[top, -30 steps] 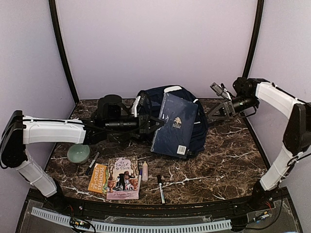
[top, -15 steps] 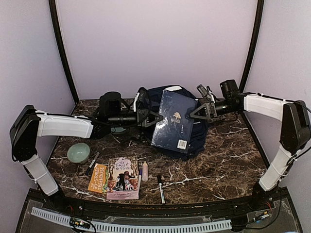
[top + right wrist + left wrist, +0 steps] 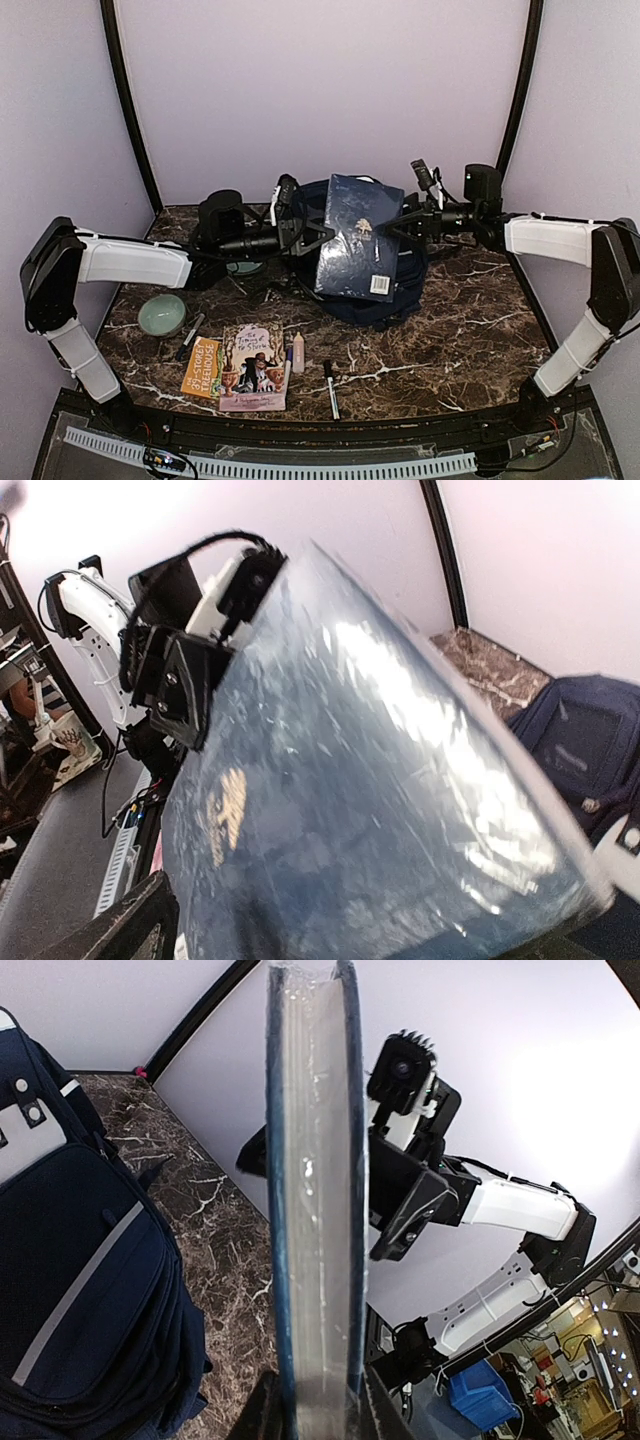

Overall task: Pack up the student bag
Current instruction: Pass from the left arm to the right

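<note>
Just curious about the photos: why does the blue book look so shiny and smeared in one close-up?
Right wrist view: the notebook sits too close to focus, with white glare across its glossy wrapped cover. Left wrist view: its page edge is sharp, the wrap glinting. Top view: even light, notebook and student bag clear.

The left arm [image 3: 130,262] and right arm [image 3: 550,238] are both stretching inward, forearms nearly level, wrists facing each other. The left tool [image 3: 312,240] is pinching the book [image 3: 358,240] by its left edge. The right tool [image 3: 392,226] is hanging at the book's right edge, jaws spread wide.
</note>
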Controlling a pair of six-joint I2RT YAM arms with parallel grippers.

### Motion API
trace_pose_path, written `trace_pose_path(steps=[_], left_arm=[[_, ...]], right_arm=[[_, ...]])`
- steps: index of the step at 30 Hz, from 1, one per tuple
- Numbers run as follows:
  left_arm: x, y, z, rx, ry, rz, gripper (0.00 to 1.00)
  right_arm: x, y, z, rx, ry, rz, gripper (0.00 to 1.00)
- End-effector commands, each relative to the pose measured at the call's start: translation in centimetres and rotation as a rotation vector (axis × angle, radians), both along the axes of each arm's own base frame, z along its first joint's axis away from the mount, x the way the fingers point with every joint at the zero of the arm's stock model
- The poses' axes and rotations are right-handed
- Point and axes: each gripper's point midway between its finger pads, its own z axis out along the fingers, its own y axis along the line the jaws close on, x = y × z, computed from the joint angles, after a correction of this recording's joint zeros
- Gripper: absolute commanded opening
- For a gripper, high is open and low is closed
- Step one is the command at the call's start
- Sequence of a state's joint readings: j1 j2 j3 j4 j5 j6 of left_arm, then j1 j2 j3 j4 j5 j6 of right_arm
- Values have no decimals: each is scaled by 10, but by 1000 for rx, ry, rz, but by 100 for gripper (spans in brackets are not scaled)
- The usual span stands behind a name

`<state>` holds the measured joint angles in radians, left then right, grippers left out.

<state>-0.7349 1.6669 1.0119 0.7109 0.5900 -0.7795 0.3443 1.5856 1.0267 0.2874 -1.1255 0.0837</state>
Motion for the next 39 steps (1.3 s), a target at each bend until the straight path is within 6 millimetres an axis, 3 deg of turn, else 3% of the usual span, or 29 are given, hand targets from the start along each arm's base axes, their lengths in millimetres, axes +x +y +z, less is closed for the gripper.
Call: trace_pose_path(steps=[1, 10, 14, 15, 17, 18, 22, 28, 29, 30, 32, 36, 39], left_arm=[[-14, 12, 64, -176, -154, -10, 0], [-25, 12, 58, -201, -167, -65, 0], [-27, 11, 56, -202, -158, -82, 20], [-28, 11, 56, -204, -162, -84, 20], [-27, 11, 56, -200, -169, -83, 3], [-27, 10, 55, -199, -174, -84, 0], [-27, 10, 57, -218, -185, -86, 0], [-23, 15, 50, -182, -156, -35, 0], [-20, 17, 46, -163, -143, -11, 0], [-15, 20, 41, -138, -126, 26, 0], [-7, 24, 30, -80, -84, 87, 0], [-3, 25, 2, -3, 35, 117, 0], [-6, 26, -22, 24, 103, 136, 0]], right_arm=[[-8, 3, 47, 83, -216, 15, 93], [-15, 2, 46, 78, -200, 17, 93], [-20, 0, 47, 74, -191, 17, 93], [-20, 0, 47, 73, -186, 17, 93], [-22, -1, 44, 64, -162, 17, 93], [-23, -1, 41, 55, -137, 19, 93], [-15, -12, 23, -9, 37, -16, 93], [25, -61, 22, -24, 103, -167, 93], [66, -84, 4, -121, 107, -428, 98], [30, -71, 15, -53, 189, -210, 99], [34, -78, 1, -140, 313, -278, 99], [41, -106, -49, -411, 282, -423, 99], [42, -124, -75, -527, 256, -508, 99]])
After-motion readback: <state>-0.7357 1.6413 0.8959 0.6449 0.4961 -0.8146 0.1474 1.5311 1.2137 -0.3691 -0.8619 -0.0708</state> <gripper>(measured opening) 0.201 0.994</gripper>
